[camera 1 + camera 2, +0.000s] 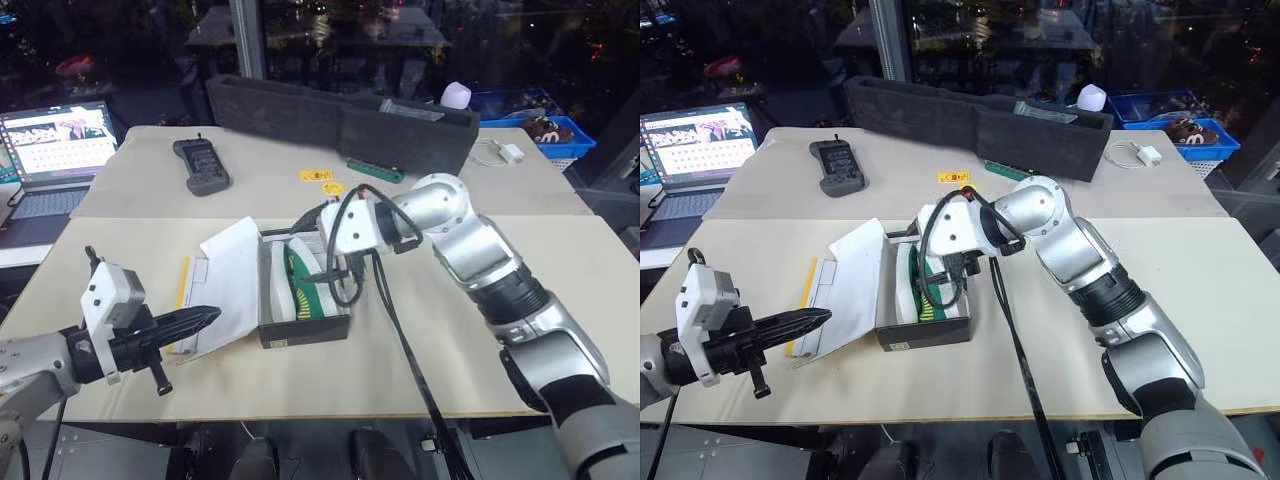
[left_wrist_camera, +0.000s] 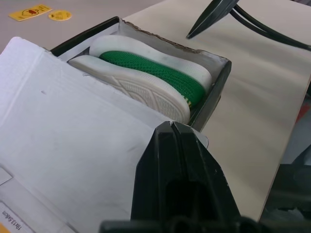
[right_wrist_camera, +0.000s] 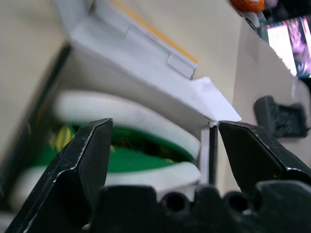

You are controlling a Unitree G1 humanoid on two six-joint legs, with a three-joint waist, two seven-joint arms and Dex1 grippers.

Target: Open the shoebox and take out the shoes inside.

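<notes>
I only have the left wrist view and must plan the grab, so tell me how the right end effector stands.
Observer: The right end effector is open, its jaws spread wide, and it points down at the shoes in the shoebox.
Operator: Say whether it holds a shoe.
Observer: It holds nothing. Both green shoes lie in the box, beyond its fingers.
Operator: Now place the left end effector for me.
Observer: The left end effector is shut. Its tip is over the near part of the flipped-open lid, on the robot's left of the box.
</notes>
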